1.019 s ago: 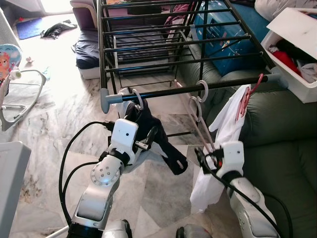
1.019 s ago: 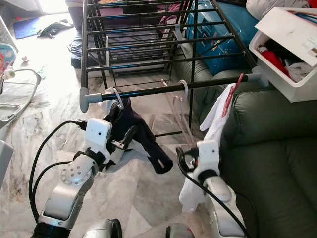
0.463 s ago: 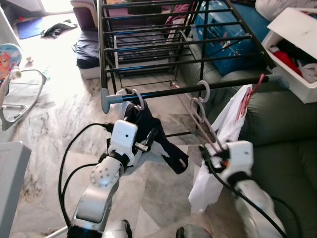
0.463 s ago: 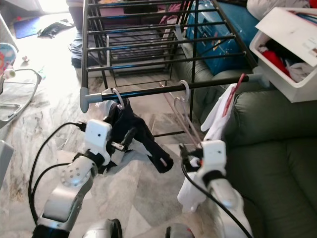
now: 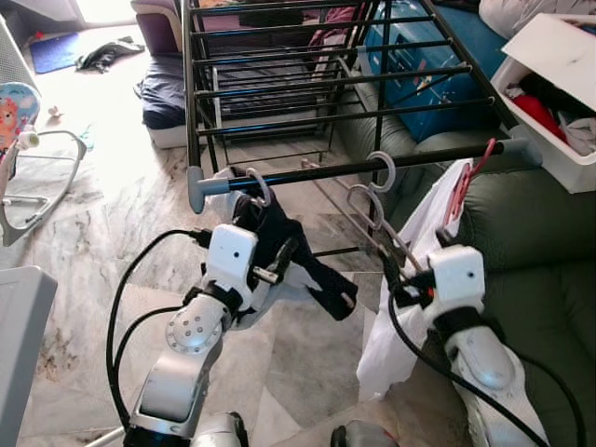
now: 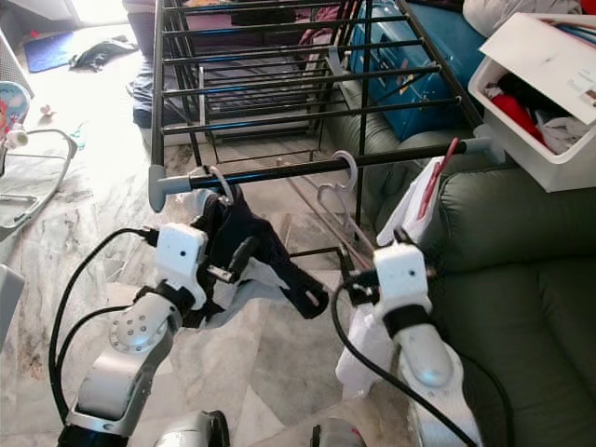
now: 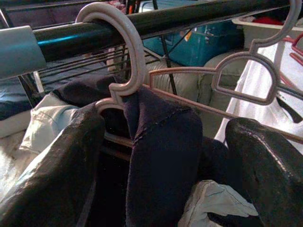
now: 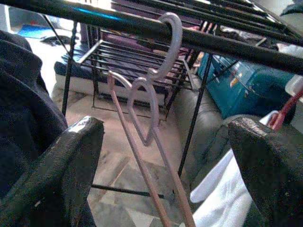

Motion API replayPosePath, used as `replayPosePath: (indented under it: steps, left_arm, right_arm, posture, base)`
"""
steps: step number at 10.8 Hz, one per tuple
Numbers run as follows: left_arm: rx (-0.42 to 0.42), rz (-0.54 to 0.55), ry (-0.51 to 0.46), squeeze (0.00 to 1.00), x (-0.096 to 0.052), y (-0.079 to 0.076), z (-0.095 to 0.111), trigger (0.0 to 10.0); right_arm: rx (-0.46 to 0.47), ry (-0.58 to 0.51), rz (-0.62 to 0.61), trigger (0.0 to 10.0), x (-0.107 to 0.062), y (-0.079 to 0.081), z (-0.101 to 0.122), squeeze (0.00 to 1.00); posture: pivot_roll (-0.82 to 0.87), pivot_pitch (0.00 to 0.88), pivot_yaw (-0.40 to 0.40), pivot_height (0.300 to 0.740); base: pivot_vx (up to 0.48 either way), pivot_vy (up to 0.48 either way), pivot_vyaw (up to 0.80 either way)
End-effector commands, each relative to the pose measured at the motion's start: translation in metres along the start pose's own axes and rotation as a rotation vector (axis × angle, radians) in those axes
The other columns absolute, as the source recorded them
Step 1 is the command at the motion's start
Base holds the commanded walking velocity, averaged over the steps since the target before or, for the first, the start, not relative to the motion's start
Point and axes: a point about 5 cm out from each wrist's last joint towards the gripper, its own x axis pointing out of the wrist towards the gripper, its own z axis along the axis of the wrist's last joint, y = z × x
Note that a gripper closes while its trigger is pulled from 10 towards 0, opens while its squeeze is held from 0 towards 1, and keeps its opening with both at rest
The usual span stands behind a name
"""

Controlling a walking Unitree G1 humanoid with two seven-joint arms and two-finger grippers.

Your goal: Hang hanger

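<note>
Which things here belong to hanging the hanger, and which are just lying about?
Job:
drying rack bar
pale hanger at the right gripper
dark garment on a hooked hanger, by the left gripper

Lying about:
white bin
blue case
green sofa
baby bouncer

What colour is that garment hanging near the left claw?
Dark navy, almost black garment, clearest in the left wrist view.
</note>
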Motion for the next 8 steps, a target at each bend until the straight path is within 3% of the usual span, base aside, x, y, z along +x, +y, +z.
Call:
replayPosePath:
  steps: [1,2,3,5,6,8]
  left_arm:
    - [0.011,0.007,-0.013,0.0,-0.0028,0.0009,0.0031,10.0]
    - [0.013,0.012,-0.017,0.0,-0.0036,0.0014,0.0034,10.0]
    - [0.018,0.017,-0.015,0.0,-0.004,0.0017,0.0031,10.0]
    - [0.021,0.015,-0.013,0.0,-0.0031,0.001,0.0028,10.0]
    - [0.022,0.012,-0.015,0.0,-0.0026,0.0004,0.003,10.0]
    - [0.019,0.005,-0.023,0.0,-0.002,-0.0009,0.0041,10.0]
  right_arm:
    - [0.004,-0.049,0.019,10.0,0.0014,0.0039,0.0118,1.0]
    - [-0.001,-0.041,0.034,10.0,0.0012,0.0063,0.0094,1.0]
    - [0.001,-0.031,0.04,10.0,0.0027,0.0078,0.0069,0.72]
    - [0.0,-0.029,0.042,10.0,0.005,0.0077,0.0061,0.31]
    - [0.003,-0.029,0.047,10.0,0.0059,0.0082,0.0062,0.0]
    - [0.006,-0.033,0.056,10.0,0.0085,0.0104,0.008,0.0]
  posture:
    - [-0.08,0.073,0.002,0.74]
    - [-0.08,0.072,-0.001,0.74]
    - [-0.08,0.072,-0.001,0.74]
    - [-0.08,0.073,-0.003,0.74]
    - [-0.08,0.073,-0.002,0.74]
    - [-0.08,0.073,-0.002,0.74]
  base:
    - [0.0,0.0,0.0]
    - [0.0,0.0,0.0]
    - [0.0,0.0,0.0]
    - [0.0,0.0,0.0]
    - [-0.27,0.0,0.0]
    - [-0.279,0.0,0.0]
